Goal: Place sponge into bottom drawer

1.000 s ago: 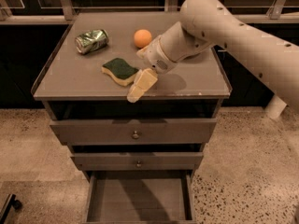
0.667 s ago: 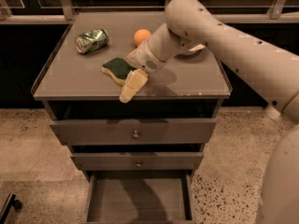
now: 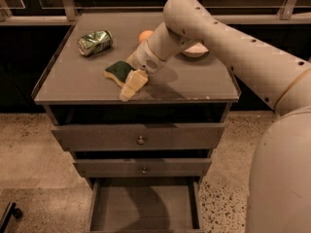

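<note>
We see a grey cabinet top [image 3: 194,89] with a low raised rim, set in front of a dark glazed wall with pale railings [image 3: 68,4]. The floor [image 3: 29,149] is speckled, sandy-coloured stone. On the top lie a crushed can [image 3: 95,41] at the back left, an orange ball [image 3: 145,35] partly hidden by the arm [image 3: 228,38], and a pale rounded object [image 3: 197,50] behind it. The sponge [image 3: 118,72] lies green side up near the front edge. The gripper [image 3: 132,85] reaches down just at its right end, and it is still wide open, not yet holding anything, though we cannot tell whether it is closing. Below, two knobbed drawers [image 3: 140,140] are closed, and the bottom drawer [image 3: 143,208] is pulled out.
</note>
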You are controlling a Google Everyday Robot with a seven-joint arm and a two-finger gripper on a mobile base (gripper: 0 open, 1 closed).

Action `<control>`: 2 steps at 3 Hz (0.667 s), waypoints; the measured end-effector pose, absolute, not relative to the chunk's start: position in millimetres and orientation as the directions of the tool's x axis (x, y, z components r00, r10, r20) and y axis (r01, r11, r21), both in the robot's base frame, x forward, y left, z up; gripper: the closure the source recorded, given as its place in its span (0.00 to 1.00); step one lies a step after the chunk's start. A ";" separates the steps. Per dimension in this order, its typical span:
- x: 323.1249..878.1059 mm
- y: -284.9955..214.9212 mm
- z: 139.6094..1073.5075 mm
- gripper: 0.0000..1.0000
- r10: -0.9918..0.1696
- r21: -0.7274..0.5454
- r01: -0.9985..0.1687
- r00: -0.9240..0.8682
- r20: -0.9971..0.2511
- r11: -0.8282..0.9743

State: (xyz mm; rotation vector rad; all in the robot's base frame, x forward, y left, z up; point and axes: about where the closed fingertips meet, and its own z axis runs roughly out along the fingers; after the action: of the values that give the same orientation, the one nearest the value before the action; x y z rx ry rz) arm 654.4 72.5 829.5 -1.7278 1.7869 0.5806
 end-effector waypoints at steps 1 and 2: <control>654.4 72.7 829.3 0.41 -0.742 -0.084 -0.994 0.008 -0.671 0.066; 654.4 72.8 829.3 0.64 -0.742 -0.084 -0.994 0.008 -0.671 0.066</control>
State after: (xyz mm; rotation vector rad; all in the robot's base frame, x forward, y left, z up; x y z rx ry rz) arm 654.4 72.8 829.3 -1.7282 1.7868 0.5810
